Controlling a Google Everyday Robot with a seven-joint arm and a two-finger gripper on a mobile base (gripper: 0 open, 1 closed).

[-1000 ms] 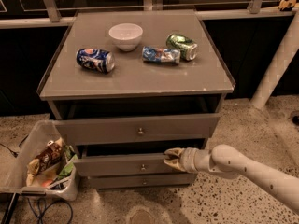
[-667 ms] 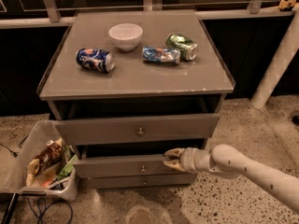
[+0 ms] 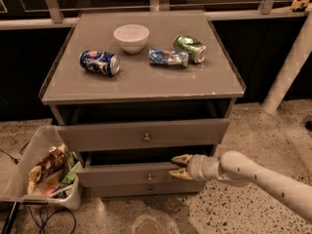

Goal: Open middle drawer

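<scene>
Second of three, the middle drawer (image 3: 122, 175) is sitting slightly out of the cabinet. The gripper (image 3: 179, 167) is hanging at its front's right end, jaws apart. Pulling isn't underway yet, and the next move is calling for a straight outward draw.

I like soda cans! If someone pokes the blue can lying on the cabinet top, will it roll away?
Probably yes: the blue can lies on its side on the flat cabinet top, so a sideways nudge could roll it. It looks undented, so it is likely stiff. The gripper is down below, at the middle drawer's top edge.
</scene>
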